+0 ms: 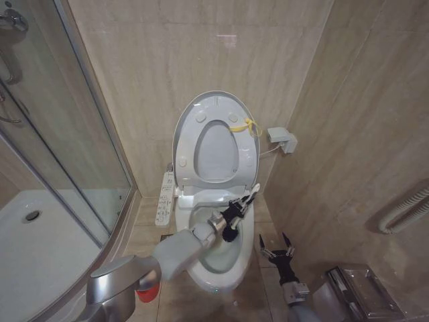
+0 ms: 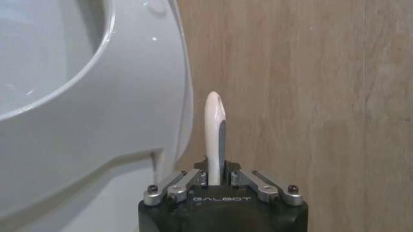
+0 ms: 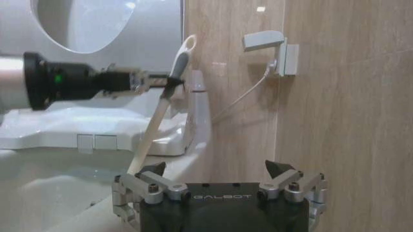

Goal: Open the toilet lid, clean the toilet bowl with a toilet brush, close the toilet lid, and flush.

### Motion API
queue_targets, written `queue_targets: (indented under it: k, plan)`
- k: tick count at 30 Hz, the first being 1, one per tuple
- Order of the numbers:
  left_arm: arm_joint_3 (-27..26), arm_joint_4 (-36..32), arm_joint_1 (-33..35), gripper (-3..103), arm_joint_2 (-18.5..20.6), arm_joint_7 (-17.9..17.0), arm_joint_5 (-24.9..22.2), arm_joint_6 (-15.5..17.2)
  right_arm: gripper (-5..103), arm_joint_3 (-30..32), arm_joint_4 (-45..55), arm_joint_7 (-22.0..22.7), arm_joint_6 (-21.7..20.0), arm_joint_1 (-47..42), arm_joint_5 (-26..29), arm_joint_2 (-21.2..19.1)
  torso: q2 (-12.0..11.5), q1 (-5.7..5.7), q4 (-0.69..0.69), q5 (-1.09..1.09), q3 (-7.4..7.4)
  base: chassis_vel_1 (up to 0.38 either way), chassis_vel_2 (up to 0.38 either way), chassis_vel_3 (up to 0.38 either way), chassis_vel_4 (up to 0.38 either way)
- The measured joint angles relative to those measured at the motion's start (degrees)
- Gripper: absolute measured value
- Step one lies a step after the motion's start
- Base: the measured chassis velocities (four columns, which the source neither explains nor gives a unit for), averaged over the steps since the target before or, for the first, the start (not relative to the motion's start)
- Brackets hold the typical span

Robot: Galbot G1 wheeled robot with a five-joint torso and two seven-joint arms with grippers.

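The toilet lid [image 1: 216, 100] stands upright against the wall, its yellow tie [image 1: 245, 126] at the right edge, and the ring seat is raised in front of it. Below, the toilet bowl [image 1: 204, 225] lies uncovered. My left gripper [image 1: 239, 205] reaches over the bowl and is shut on the white handle of the toilet brush [image 1: 230, 234]. The black brush head hangs low inside the bowl near its right wall. In the left wrist view the handle [image 2: 215, 130] sticks up from between the fingers. My right gripper [image 1: 277, 252] hovers open to the right of the bowl, holding nothing.
A red brush holder [image 1: 147, 292] stands on the floor left of the toilet, half hidden by my left arm. The glass shower enclosure [image 1: 60, 168] fills the left side. A control panel [image 1: 165, 198] is at the toilet's left, a wall box [image 1: 283, 139] at its right.
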Motion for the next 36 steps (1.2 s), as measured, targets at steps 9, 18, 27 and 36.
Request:
queue_targets:
  k: [9,18,27,36]
  plan:
    - [0.6,1.1,1.1,16,1.4,0.7,1.3,-0.7,100,0.0,-0.1,0.0,0.0,0.2,-0.2,0.1,0.0,0.00,0.04,0.00,0.01,0.000,0.000,0.000,0.000]
    - [-0.4,5.5,0.8,16,-0.7,1.5,2.4,-1.6,100,-0.1,-0.1,0.0,0.0,-0.1,-0.4,0.5,0.0,0.00,0.02,0.01,0.00,0.000,0.000,0.000,0.000]
    - [-1.7,4.6,0.8,16,-1.4,1.1,2.6,-2.0,100,0.1,0.3,0.1,-0.1,-0.2,-0.2,0.1,0.0,0.00,-0.01,-0.01,0.00,0.000,0.000,0.000,0.000]
    - [-1.0,8.6,1.9,16,-1.5,2.1,3.8,-2.7,100,0.0,0.4,0.1,-0.1,-0.4,-0.2,0.1,0.0,0.00,0.05,0.01,0.01,0.000,0.000,0.000,0.000]
